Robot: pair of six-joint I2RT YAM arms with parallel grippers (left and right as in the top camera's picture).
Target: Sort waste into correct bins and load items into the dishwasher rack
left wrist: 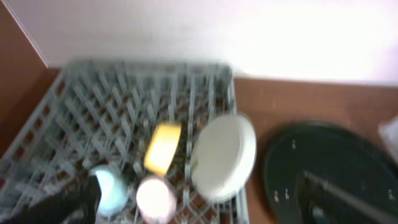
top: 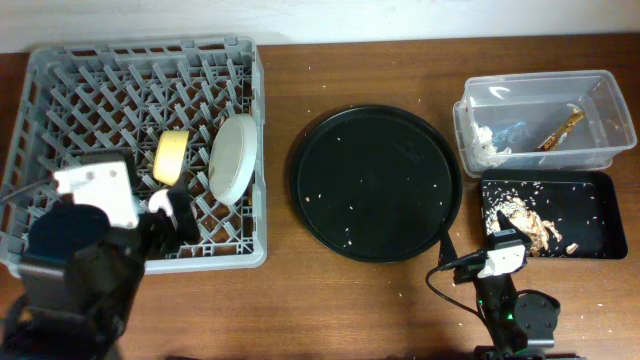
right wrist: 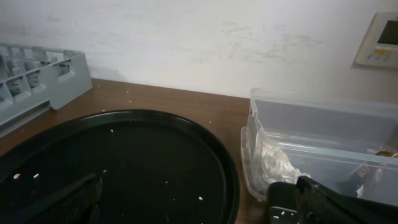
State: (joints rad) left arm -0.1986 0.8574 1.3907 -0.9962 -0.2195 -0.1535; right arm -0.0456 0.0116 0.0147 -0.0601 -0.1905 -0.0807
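Grey pegged plastic rack (top: 140, 47) holding yellow bowl (top: 171, 156), round white plate (top: 233, 158), pink cup (left wrist: 155, 198), light-blue cup (left wrist: 112, 190), left tool (top: 170, 212) seemingly released, right tool (right wrist: 186, 186) released.

Rack (top: 60, 80): back and left peg rows open from above; middle blocked by yellow bowl (top: 171, 156) and white plate (top: 233, 158) on edge, near corner covered by left arm (top: 80, 270). Bare table (top: 279, 110) strip between rack and round black tray (top: 376, 180). Right edge walled by clear tub (top: 545, 120), with black tray (top: 600, 215) just in front.
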